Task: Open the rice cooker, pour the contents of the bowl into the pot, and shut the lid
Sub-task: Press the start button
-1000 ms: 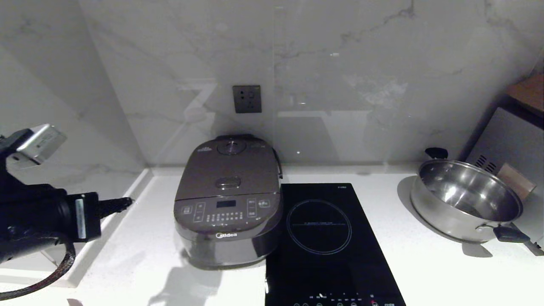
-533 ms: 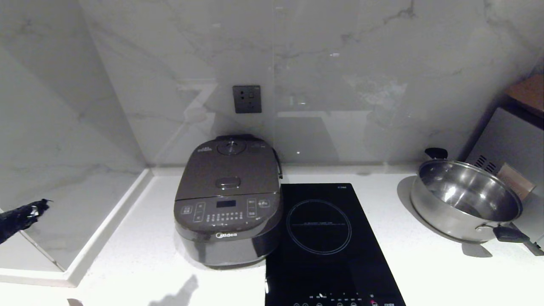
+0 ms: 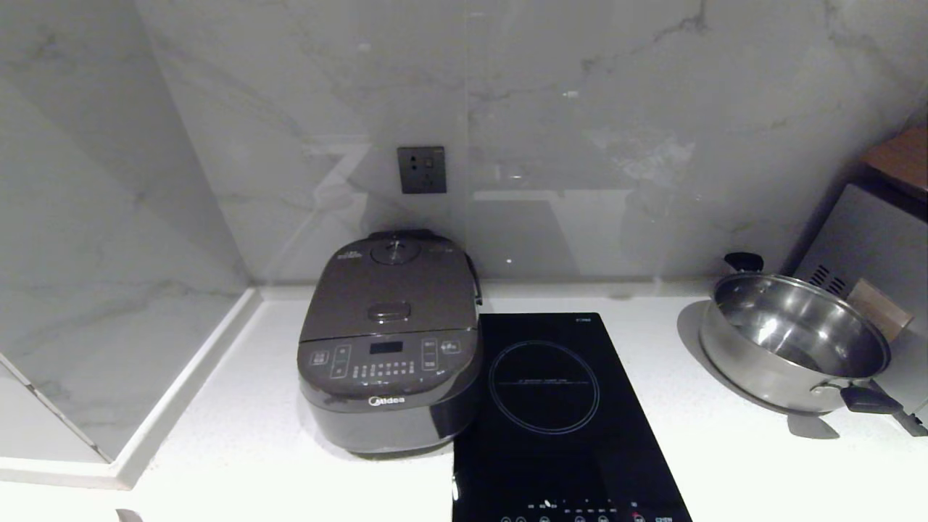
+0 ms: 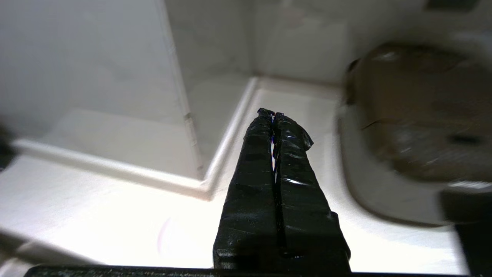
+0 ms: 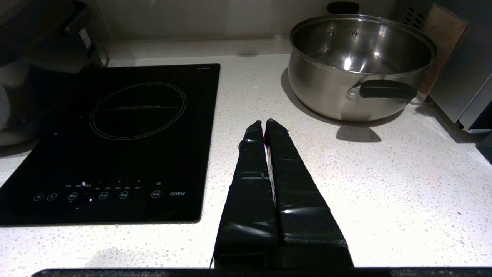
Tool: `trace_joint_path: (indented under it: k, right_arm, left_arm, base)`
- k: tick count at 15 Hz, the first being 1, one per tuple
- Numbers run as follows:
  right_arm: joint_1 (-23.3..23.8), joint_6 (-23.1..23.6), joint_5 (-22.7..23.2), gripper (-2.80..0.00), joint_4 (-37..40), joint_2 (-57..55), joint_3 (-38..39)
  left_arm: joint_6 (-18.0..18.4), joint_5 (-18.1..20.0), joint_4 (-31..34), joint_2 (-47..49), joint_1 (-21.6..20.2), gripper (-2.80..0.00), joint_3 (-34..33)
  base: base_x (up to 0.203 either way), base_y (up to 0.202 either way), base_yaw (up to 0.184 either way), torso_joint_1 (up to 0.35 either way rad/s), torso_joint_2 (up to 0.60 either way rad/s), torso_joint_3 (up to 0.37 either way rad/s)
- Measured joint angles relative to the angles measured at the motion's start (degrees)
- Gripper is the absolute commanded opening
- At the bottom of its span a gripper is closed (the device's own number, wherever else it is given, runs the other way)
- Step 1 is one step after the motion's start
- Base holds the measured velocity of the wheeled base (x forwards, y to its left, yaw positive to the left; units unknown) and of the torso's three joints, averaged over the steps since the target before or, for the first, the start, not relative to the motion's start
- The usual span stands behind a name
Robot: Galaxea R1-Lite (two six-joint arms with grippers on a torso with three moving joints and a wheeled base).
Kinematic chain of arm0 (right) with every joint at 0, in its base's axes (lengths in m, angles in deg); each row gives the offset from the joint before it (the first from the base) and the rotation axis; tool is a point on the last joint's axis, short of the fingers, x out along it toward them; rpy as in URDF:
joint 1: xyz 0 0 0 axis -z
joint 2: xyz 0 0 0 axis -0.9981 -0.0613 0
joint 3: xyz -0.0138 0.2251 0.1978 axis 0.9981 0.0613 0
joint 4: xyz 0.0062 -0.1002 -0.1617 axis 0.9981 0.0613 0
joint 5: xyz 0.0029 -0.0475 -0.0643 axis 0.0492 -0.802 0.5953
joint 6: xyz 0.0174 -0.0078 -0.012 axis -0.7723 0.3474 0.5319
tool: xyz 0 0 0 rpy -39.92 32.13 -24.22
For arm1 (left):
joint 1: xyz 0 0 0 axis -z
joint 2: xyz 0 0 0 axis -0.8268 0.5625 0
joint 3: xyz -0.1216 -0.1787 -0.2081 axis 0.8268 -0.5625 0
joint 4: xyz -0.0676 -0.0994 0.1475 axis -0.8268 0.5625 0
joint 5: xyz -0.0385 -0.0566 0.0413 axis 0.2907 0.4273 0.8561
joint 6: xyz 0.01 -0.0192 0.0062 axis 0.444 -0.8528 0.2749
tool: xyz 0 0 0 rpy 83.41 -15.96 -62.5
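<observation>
The dark grey-brown rice cooker point(image 3: 391, 341) stands on the white counter near the back corner, its lid point(image 3: 391, 290) down, so the pot is hidden inside. My left gripper point(image 4: 273, 112) is shut and empty, out of the head view, over the counter to the cooker's point(image 4: 419, 115) left. A faint pink curve point(image 4: 160, 234) shows on the glaring counter under it; I cannot tell whether it is the bowl. The contents do not show. My right gripper point(image 5: 264, 122) is shut and empty, above the counter between the hob and the steel pan.
A flat black hob point(image 3: 558, 406) lies against the cooker's right side. A big steel pan point(image 3: 794, 341) with black handles stands at the far right, beside a grey appliance point(image 3: 863, 239). Marble walls enclose the back and left, with a raised ledge point(image 3: 145, 435) along the left.
My left arm has drawn back to the left and out of the head view. The cooker, hob and pan have not moved.
</observation>
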Motion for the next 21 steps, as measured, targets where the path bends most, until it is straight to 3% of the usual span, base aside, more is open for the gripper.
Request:
trace_joint_path:
  k: [3, 6, 10, 12, 17, 21]
  right_arm:
    - [0.0, 0.03, 0.02, -2.8, 0.0, 0.0, 0.0]
    - [0.0, -0.02, 0.0, -2.8, 0.0, 0.0, 0.0]
    - [0.0, -0.03, -0.02, -2.8, 0.0, 0.0, 0.0]
    - [0.0, -0.08, 0.01, -2.8, 0.0, 0.0, 0.0]
    - [0.0, 0.08, 0.01, -2.8, 0.0, 0.0, 0.0]
    - [0.0, 0.93, 0.57, -2.8, 0.2, 0.0, -0.91]
  left_arm:
    - [7.27, 1.58, -4.81, -7.41, -1.96, -2.8, -8.9]
    - [10.1, 5.02, -9.06, -15.26, -1.78, -2.8, -17.02]
    - [9.33, 9.91, -10.18, -20.22, -1.69, -2.8, -27.5]
    - [4.99, 14.61, -10.76, -20.95, -1.66, -2.8, -29.82]
    - [3.18, 17.49, -11.51, -21.4, -1.69, -2.8, -32.24]
    - [3.16, 17.6, -11.86, -21.42, -1.61, -2.8, -32.46]
  base:
    - [0.0, 0.0, 0.0, 0.0, 0.0, 0.0]
    - [0.0, 0.0, 0.0, 0.0, 0.0, 0.0]
    - [0.0, 0.0, 0.0, 0.0, 0.0, 0.0]
    - [0.0, 0.0, 0.0, 0.0, 0.0, 0.0]
    - [0.0, 0.0, 0.0, 0.0, 0.0, 0.0]
    - [0.0, 0.0, 0.0, 0.0, 0.0, 0.0]
